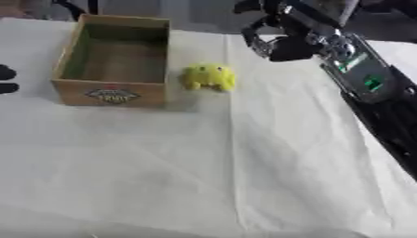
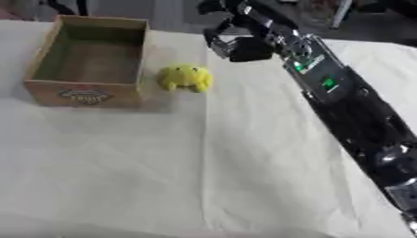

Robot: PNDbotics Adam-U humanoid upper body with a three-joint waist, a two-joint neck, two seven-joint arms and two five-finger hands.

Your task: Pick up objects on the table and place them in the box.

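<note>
A small yellow plush toy lies on the white cloth, just right of the wooden box, close to its right wall. The box stands at the far left and its inside looks empty. My right hand hovers above the cloth, up and to the right of the toy and apart from it, with relaxed fingers pointing left and nothing in them. My black right forearm runs in from the lower right. Only dark tips of my left hand show at the left edge, left of the box.
The white cloth covers the whole table, with a crease running down the middle. The box carries a printed label on its front wall. Dark clutter lies beyond the far table edge.
</note>
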